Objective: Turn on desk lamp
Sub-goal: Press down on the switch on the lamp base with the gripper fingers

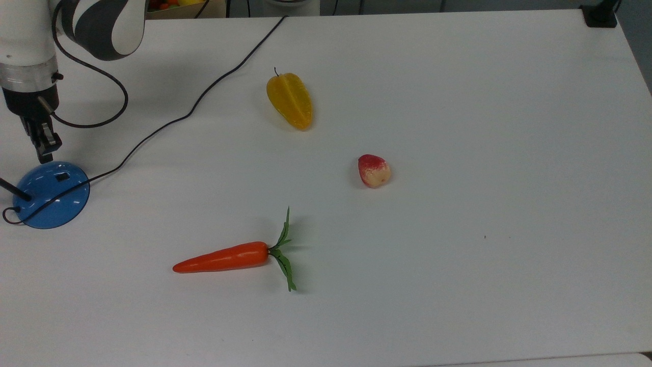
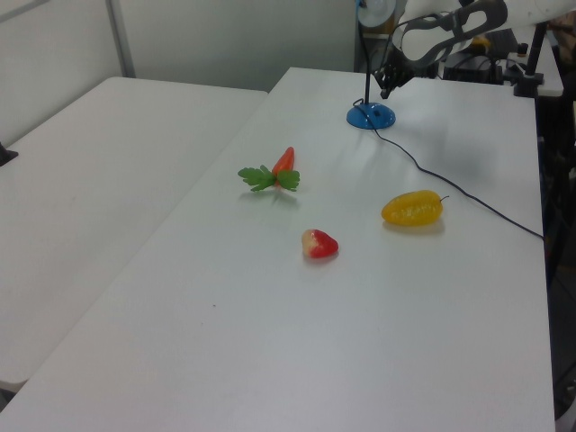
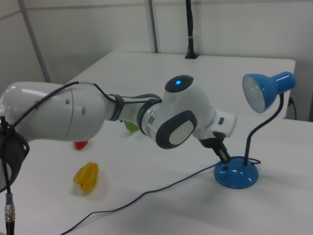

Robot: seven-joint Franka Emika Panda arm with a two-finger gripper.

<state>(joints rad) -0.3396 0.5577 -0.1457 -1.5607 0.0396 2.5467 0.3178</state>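
Gripper (image 1: 45, 153), fingers pressed together, hovers just beyond the lamp (image 1: 51, 194) base's far rim; descending here risks missing the switch (image 1: 62, 177), tipping the base.

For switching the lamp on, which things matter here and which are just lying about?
Job: lamp, its switch, gripper poised over the base.
Lying about: carrot, starfruit, small red-and-cream fruit.
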